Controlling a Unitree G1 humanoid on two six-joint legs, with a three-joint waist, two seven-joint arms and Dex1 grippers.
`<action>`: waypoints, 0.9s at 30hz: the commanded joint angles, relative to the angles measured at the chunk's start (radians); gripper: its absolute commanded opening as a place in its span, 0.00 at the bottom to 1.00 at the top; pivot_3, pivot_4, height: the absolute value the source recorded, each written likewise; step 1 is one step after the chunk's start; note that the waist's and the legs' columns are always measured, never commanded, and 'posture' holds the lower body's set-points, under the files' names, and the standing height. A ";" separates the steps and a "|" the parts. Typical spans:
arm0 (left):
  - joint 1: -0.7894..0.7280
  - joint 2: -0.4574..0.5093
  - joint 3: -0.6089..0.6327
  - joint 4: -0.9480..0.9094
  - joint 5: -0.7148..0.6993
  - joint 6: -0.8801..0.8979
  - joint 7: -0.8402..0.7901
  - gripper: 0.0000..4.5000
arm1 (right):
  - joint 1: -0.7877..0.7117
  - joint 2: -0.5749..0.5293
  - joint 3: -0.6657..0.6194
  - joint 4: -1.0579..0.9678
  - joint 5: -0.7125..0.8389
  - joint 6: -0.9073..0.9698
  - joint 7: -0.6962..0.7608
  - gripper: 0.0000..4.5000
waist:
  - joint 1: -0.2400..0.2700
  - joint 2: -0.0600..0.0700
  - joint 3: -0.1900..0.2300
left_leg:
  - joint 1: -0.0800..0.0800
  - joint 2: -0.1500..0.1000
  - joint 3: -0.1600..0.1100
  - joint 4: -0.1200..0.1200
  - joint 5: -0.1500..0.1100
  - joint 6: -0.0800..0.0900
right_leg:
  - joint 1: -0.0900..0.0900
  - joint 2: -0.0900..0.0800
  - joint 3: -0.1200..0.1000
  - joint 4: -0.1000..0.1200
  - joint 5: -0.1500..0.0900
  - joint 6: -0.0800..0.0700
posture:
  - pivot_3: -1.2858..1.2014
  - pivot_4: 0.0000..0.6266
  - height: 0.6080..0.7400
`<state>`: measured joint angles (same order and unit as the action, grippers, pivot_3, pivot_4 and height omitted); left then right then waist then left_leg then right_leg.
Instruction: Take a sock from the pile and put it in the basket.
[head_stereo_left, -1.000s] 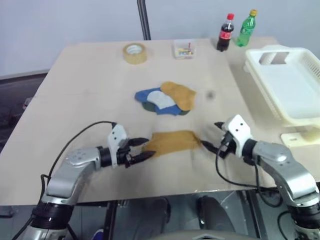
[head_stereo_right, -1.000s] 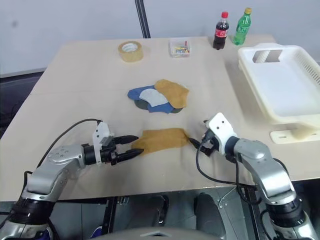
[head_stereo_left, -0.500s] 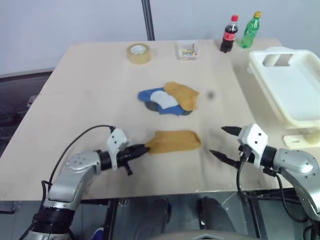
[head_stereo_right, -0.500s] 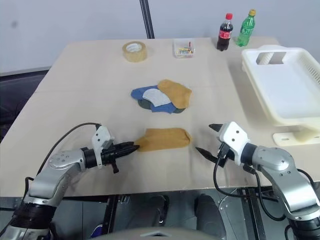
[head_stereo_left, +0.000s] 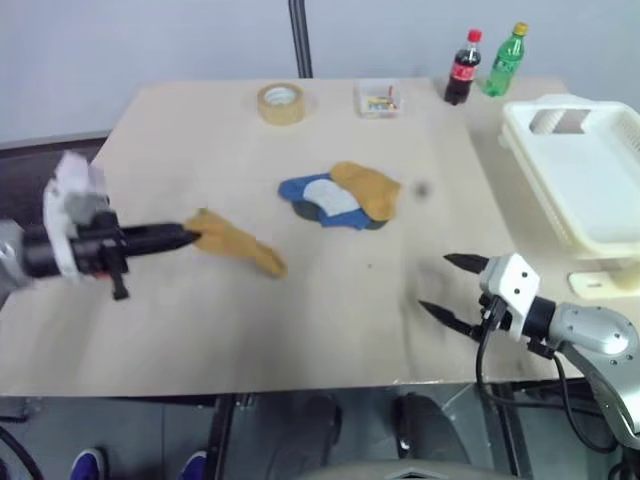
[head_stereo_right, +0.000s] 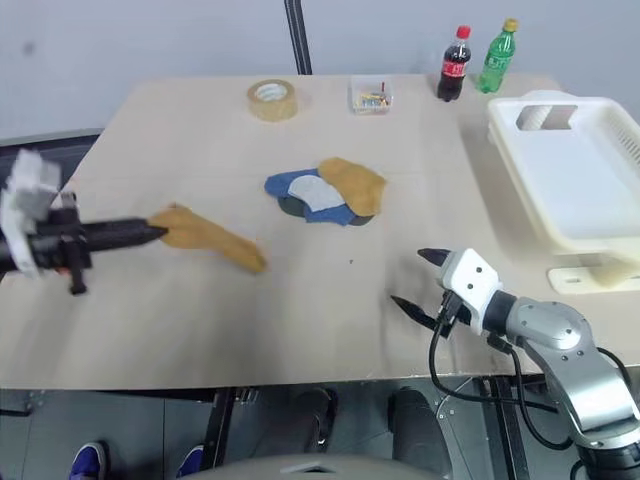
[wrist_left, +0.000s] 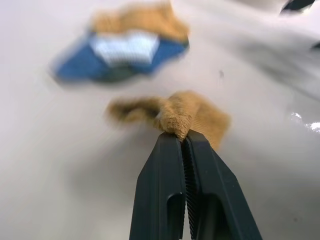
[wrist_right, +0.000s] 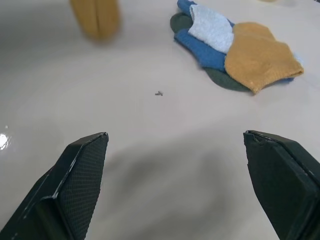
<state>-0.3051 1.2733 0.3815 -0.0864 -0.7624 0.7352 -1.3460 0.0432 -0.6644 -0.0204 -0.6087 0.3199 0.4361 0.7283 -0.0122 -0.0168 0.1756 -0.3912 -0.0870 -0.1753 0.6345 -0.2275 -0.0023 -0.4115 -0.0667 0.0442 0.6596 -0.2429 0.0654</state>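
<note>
My left gripper (head_stereo_left: 192, 236) is shut on one end of a mustard yellow sock (head_stereo_left: 235, 245), which hangs from its fingertips above the left half of the table; the left wrist view shows the sock (wrist_left: 192, 112) pinched between the closed black fingers (wrist_left: 165, 180). The pile (head_stereo_left: 340, 195) of blue, pale, dark and mustard socks lies at the table's middle. The white slotted basket (head_stereo_left: 610, 185) sits at the right edge. My right gripper (head_stereo_left: 446, 284) stands open near the front right of the table with nothing between its fingers (wrist_right: 82, 170).
A roll of tan tape (head_stereo_left: 281, 103), a small clear box (head_stereo_left: 378, 99), a cola bottle (head_stereo_left: 461, 66) and a green bottle (head_stereo_left: 506, 59) stand along the far edge. The tabletop (head_stereo_left: 330, 320) between my grippers is bare wood.
My left gripper closed on the mustard sock's end and swung up and to the left, dragging the sock off the table's front middle. My right gripper drew back slightly and stayed open.
</note>
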 joint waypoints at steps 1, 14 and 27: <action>-0.228 -0.124 -0.226 -0.060 -0.013 0.115 0.083 0.01 | -0.016 0.007 -0.040 -0.015 0.023 0.018 -0.025 1.00 | 0.002 0.001 0.000 | 0.000 0.000 0.000 0.000 0.000 0.000 | 0.000 0.000 0.000 0.000 0.000 0.000 | 0.52 0.24 1.00; -0.420 -0.861 -0.771 0.208 0.357 -0.016 0.317 0.43 | 0.042 0.017 -0.050 -0.124 0.041 0.155 -0.122 1.00 | -0.010 0.000 0.000 | -0.006 0.002 0.003 0.003 0.002 -0.003 | -0.007 0.002 0.004 0.004 0.001 0.000 | 0.52 0.24 1.00; -0.308 -0.703 -0.560 0.172 0.458 -0.222 0.378 0.64 | -0.169 0.219 0.178 0.062 -0.028 0.341 -0.307 1.00 | -0.007 0.001 -0.001 | -0.001 0.001 0.002 0.003 0.001 -0.002 | -0.004 0.002 0.008 0.003 0.001 0.001 | 0.52 0.24 1.00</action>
<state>-0.6162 0.5737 -0.1740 0.0912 -0.3270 0.5493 -0.9801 -0.1056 -0.4521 0.1488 -0.5451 0.2998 0.7691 0.4353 -0.0191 -0.0160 0.1743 -0.3926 -0.0858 -0.1728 0.6371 -0.2261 -0.0043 -0.4158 -0.0649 0.0518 0.6623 -0.2413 0.0664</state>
